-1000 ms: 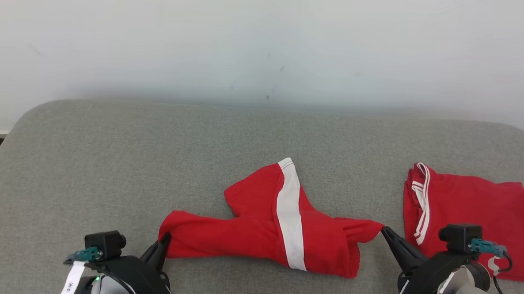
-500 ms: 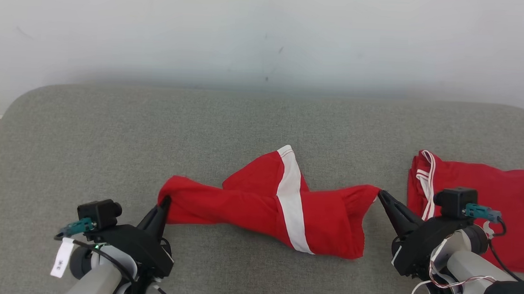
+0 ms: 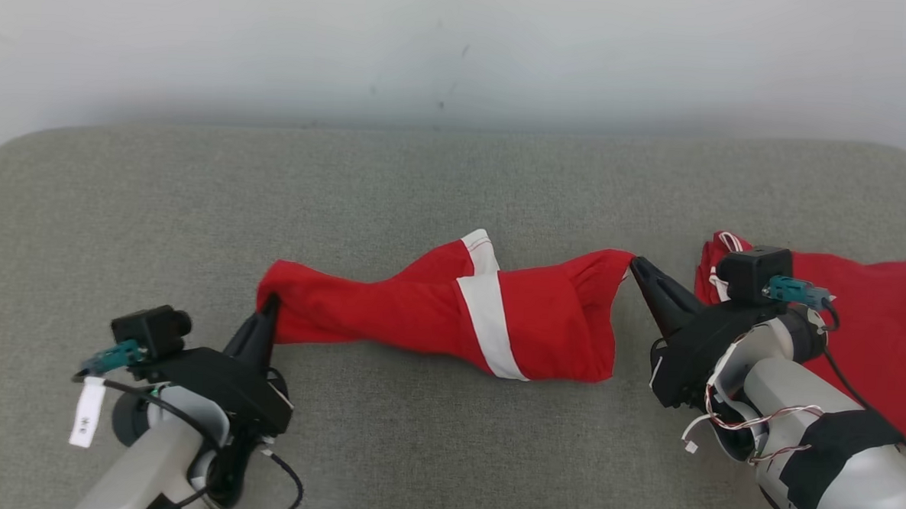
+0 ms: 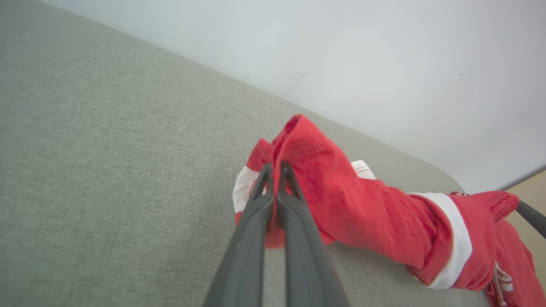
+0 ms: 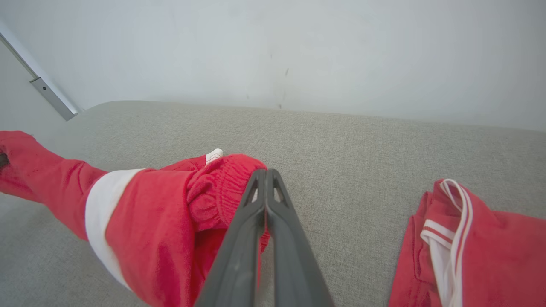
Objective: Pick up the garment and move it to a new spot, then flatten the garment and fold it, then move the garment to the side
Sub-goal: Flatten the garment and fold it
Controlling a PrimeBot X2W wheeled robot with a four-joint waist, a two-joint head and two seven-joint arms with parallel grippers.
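The red garment (image 3: 450, 319) is held stretched between the two arms across the lower middle of the head view. One end is pinched in the left fingers (image 3: 257, 328) at lower left and the gathered elastic end in the right fingers (image 3: 656, 288) at centre right. Both pairs are closed tight on the cloth, as the wrist views confirm. The middle sags and is twisted, with the white stripe (image 3: 488, 329) wrapped round it, and the lower edge seems to rest on the grey table (image 3: 456, 186). The step in hand is judged to be the carry to a new spot. To be done well, both ends should be lifted together and level, and tension kept even so that neither pinch slips. The twist should be let out before the cloth is laid down, well apart from the second red garment (image 3: 871, 311) at the right edge. The left forearm is angled up from the lower left corner, fingers pointing up the frame. The right forearm rises from the lower right corner, fingers pointing up and left, and is seen in front of the second garment's near edge.
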